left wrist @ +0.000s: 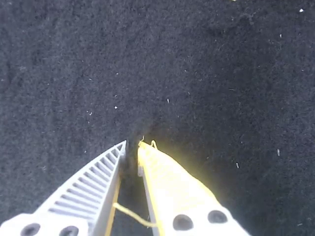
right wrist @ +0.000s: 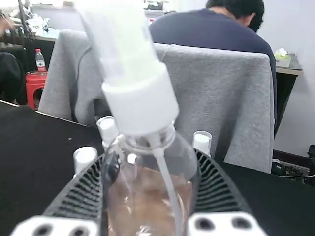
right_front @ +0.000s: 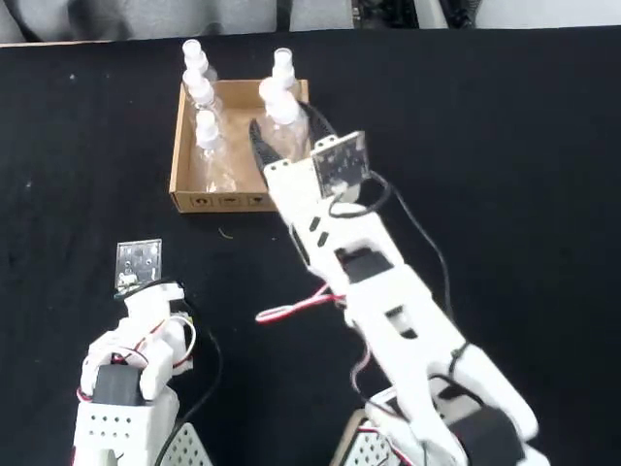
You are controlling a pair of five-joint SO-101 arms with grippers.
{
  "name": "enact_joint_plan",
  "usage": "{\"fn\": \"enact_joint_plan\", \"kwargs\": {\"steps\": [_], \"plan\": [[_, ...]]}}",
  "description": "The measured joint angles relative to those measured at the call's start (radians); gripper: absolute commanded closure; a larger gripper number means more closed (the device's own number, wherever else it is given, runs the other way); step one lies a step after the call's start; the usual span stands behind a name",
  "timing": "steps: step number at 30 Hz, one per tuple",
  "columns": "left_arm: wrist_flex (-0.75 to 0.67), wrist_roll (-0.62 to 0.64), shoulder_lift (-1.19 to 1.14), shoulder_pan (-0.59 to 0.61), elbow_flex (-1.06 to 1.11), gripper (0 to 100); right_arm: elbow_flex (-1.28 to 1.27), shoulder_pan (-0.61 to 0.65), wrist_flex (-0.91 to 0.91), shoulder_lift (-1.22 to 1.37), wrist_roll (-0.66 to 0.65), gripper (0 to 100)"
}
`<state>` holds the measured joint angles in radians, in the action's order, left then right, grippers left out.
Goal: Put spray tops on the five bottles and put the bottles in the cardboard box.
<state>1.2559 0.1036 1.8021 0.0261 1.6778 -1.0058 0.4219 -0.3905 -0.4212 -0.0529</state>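
Observation:
The cardboard box (right_front: 178, 146) sits on the black table at the far middle. Clear bottles with white spray tops stand upright along its left side (right_front: 207, 131) and at its far right corner (right_front: 282, 63). My right gripper (right_front: 288, 136) is over the box's right part, shut on another clear bottle (right wrist: 147, 191) just below its white spray top (right wrist: 140, 98). In the right wrist view, both black fingers (right wrist: 211, 182) press the held bottle's sides, and other white tops (right wrist: 107, 127) show behind it. My left gripper (left wrist: 131, 150) is shut on nothing, pointing down just over bare cloth.
The left arm (right_front: 136, 340) is folded near the table's front left. A red and white cable (right_front: 291, 309) loops out from the right arm. Grey fabric (right wrist: 221, 88) hangs behind the table's far edge.

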Motion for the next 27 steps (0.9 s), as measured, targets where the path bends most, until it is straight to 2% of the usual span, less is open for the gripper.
{"fn": "enact_joint_plan", "kwargs": {"steps": [14,27], "plan": [[0.0,0.0,0.0,0.0,0.0,97,0.199,-0.037,-0.009,0.318,0.0,91.7],[0.0,0.0,0.0,0.0,0.0,97,0.212,-0.037,-0.256,0.56,0.0,91.7]]}}
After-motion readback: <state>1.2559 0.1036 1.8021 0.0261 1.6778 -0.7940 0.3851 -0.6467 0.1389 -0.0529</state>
